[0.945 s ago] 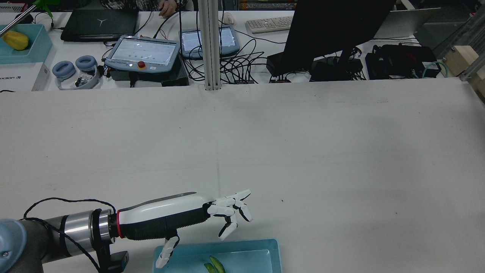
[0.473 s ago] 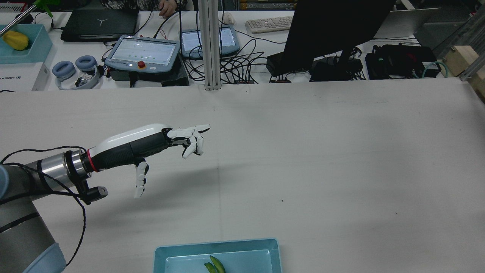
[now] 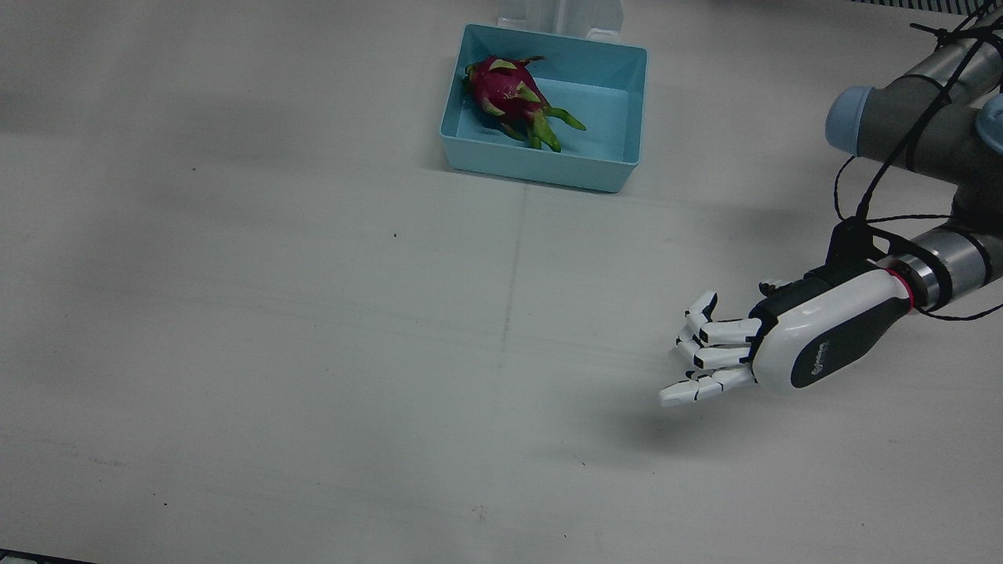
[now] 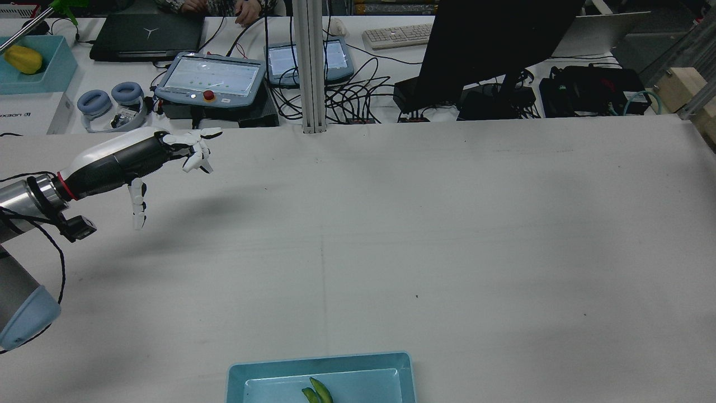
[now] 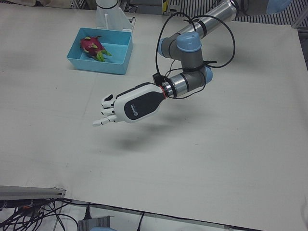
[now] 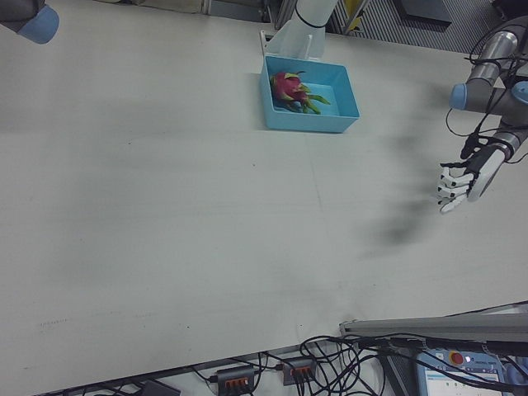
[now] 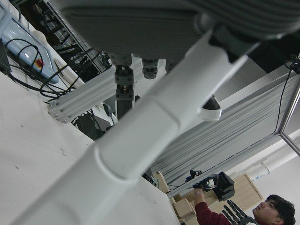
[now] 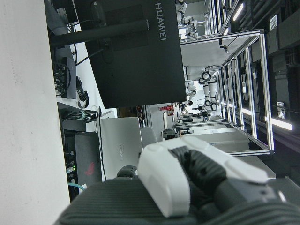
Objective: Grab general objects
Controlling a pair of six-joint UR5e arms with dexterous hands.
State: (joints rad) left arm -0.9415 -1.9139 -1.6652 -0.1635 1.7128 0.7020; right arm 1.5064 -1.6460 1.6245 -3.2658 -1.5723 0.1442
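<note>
1. Against the bench's robot-side edge, about midway along it, sits a light blue bin (image 3: 541, 168), and a pink dragon fruit (image 3: 505, 94) with green scales lies inside it, toward one end.
2. Well apart from the bin, the left hand (image 3: 772, 345) hangs above the bare bench (image 3: 313, 352) on the left arm's half, nearer the operators' edge, casting a shadow on the surface beneath.
3. Its fingers (image 3: 705, 356) are partly curled, only one stretched forward, with nothing between them; the thumb points down in the rear view.
4. The left arm (image 5: 190, 43) reaches out from its pedestal side, a black cable looping around it.
5. The right hand (image 8: 187, 180) shows only in its own camera, as a white and black shell close to the lens; whether its fingers are apart or together cannot be told.
6. Beyond the operators' edge lie teach pendants (image 4: 210, 78), blue headphones (image 4: 109, 101) and a dark monitor (image 4: 486, 45).
</note>
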